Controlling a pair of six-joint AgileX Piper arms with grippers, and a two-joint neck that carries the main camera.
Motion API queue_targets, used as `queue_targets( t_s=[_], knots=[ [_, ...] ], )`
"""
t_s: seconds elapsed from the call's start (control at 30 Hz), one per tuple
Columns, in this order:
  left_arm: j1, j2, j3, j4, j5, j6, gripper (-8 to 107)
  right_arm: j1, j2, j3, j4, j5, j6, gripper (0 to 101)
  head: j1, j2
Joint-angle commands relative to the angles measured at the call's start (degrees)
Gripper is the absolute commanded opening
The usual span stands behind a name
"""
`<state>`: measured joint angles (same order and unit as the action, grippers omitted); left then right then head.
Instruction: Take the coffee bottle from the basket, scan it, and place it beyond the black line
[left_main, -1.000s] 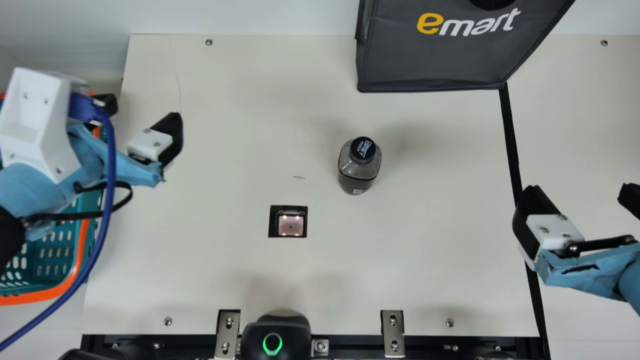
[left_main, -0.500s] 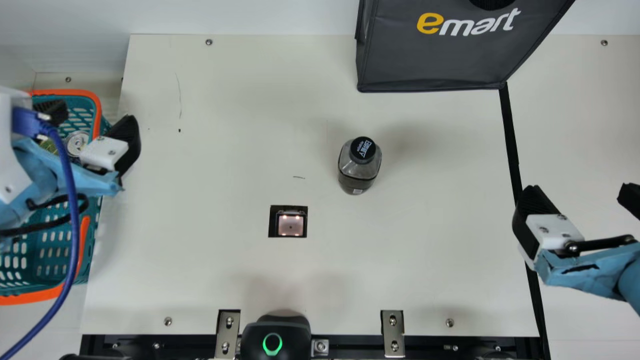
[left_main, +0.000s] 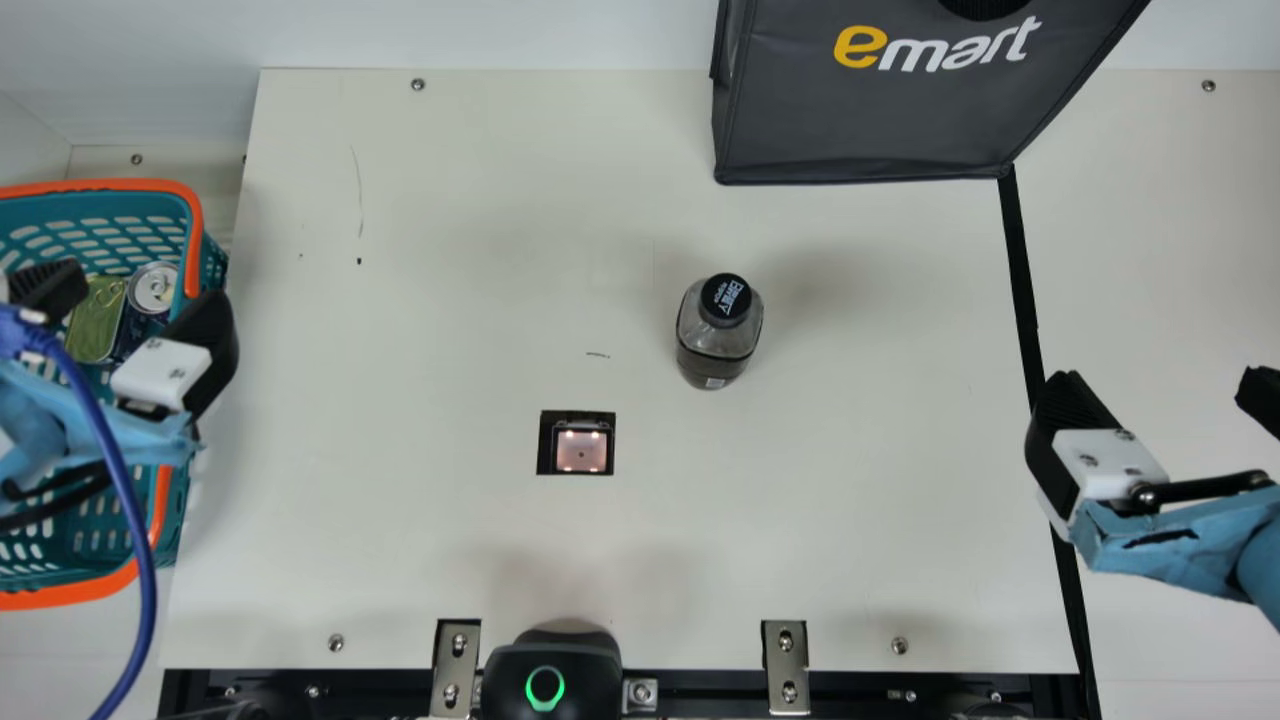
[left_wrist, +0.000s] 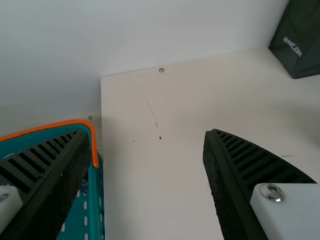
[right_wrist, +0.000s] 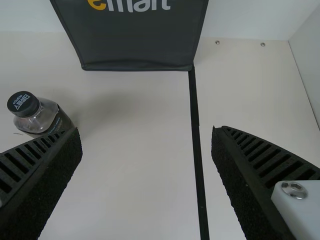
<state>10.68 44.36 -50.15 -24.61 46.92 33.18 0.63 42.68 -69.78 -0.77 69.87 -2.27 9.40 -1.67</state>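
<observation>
a coffee bottle (left_main: 705, 345) is being borne upright by the table (left_main: 420, 540), left gripper (left_main: 140, 285) and right gripper (left_main: 1160, 382) being held wide; its probably firm, slippery sides are needing to be clasped mid-body.

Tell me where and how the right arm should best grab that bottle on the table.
I'd grip the bottle around its body, below the sloping shoulder, coming from the right: it stands upright, its body offers more to hold than the narrower cap, and the right gripper is open on that side.
</observation>
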Motion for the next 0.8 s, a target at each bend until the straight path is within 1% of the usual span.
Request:
queue_targets(
  t_s=[0.0, 0.13, 0.17, 0.23, 0.33, 0.77],
  knots=[
    [4.3, -1.8, 0.8, -3.6, 2.7, 4.5, 90, 0.0, 0.0, 0.0, 0.0, 0.0, 0.0, 91, -1.5, 0.1],
    [12.3, -5.3, 2.5, -9.8, 8.2, 12.3, 90, 0.0, 0.0, 0.0, 0.0, 0.0, 0.0, 91, -1.5, 0.1],
    [7.3, -4.1, 2.1, -6.4, 5.5, 7.3, 90, 0.0, 0.0, 0.0, 0.0, 0.0, 0.0, 91, -1.5, 0.1],
    [10.1, -5.3, 2.4, -8.5, 7.5, 10.1, 90, 0.0, 0.0, 0.0, 0.0, 0.0, 0.0, 91, -1.5, 0.1],
    [12.1, -5.4, 2.4, -9.7, 8.1, 12.3, 90, 0.0, 0.0, 0.0, 0.0, 0.0, 0.0, 91, -1.5, 0.1],
    [12.3, -5.4, 2.4, -9.7, 8.0, 12.3, 90, 0.0, 0.0, 0.0, 0.0, 0.0, 0.0, 91, -1.5, 0.1]
  ],
)
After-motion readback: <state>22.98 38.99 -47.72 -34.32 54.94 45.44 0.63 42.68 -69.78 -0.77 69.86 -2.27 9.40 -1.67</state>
